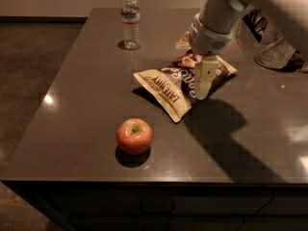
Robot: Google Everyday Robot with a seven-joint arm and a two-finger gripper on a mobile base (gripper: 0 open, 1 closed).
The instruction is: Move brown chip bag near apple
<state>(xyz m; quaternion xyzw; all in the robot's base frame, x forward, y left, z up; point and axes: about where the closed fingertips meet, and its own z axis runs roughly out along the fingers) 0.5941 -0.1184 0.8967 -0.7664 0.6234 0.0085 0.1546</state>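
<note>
The brown chip bag lies flat on the dark table, mid-table, its "LATE JULY" end pointing toward the front. The apple, red-pink with a yellowish stem patch, sits near the table's front edge, left of and in front of the bag and apart from it. My gripper hangs from the white arm at the upper right. It points down over the bag's right half, at or just above its surface, and hides part of the bag.
A clear water bottle stands at the back left. A clear container sits at the back right. The small tan piece beside the arm is one of my gripper's fingers. The table's front edge is close below the apple.
</note>
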